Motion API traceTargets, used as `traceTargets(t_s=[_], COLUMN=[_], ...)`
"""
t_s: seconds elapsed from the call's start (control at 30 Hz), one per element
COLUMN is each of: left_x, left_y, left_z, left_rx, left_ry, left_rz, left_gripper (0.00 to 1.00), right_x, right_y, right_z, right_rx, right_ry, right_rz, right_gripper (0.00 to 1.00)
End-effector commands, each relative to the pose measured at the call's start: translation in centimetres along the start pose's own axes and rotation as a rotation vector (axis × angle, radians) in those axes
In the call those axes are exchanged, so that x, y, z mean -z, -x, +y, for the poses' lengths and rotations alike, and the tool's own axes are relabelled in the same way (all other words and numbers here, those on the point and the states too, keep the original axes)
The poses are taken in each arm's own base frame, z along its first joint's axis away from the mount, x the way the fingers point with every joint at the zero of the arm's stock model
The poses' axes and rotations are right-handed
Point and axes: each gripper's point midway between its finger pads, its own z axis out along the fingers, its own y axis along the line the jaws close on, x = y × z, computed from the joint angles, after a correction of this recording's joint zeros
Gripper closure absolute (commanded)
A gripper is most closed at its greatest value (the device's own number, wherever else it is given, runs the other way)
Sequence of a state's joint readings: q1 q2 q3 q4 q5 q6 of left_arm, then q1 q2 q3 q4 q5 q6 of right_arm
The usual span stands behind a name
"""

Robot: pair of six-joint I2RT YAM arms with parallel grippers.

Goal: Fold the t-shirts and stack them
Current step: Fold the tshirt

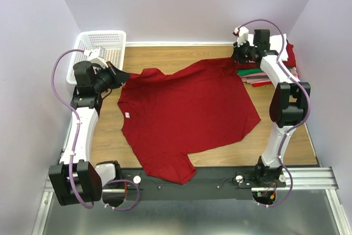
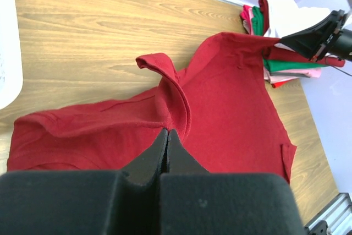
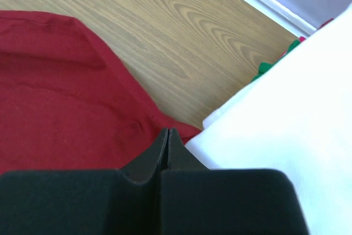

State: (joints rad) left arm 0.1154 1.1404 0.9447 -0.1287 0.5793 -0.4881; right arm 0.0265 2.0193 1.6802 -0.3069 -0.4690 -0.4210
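A white mesh basket [image 1: 102, 48] is seen at the far left corner of the wooden bench [image 1: 165, 59]. Just beside it, the left pincer [image 1: 122, 76] is clamped on the left edge of a large dark red t-shirt [image 1: 187, 114], the cloth there being lifted into a fold. The shirt is spread across the middle of the bench, one lower corner draped over the near edge. At its far right corner, the right pincer [image 1: 237, 54] is clamped on the cloth. A stack of folded t-shirts [image 1: 275, 72], white on top with green, pink and red beneath, is placed at the far right, touching the shirt's corner.
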Motion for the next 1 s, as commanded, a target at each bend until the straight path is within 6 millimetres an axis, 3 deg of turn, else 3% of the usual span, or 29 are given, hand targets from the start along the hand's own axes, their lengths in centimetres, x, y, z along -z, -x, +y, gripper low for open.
traceTargets(t_s=[0.0,0.33,0.7,0.97], left_x=[1.1,2.2,2.9,3.2], left_y=[-0.1,-1.4,-2.3,-3.0], left_z=[-1.1,-1.8,-1.5,-1.4], left_rx=[0.008,0.025,0.028,0.035], left_ry=[-0.018,-0.036,-0.011,-0.01], left_rz=[-0.008,0.011,0.017,0.027], left_gripper=[1.0,1.0,1.0,1.0], right_x=[1.7,2.5,3.7,4.1], right_y=[1.3,0.2,0.4,-0.8], right_z=[-0.6,-0.6,-1.0,-1.3], right_rx=[0.028,0.016,0.023,0.018], right_ry=[-0.012,0.013,0.018,0.016], right_rz=[-0.046,-0.05,-0.077,-0.062], right_gripper=[0.96,0.96,0.96,0.96])
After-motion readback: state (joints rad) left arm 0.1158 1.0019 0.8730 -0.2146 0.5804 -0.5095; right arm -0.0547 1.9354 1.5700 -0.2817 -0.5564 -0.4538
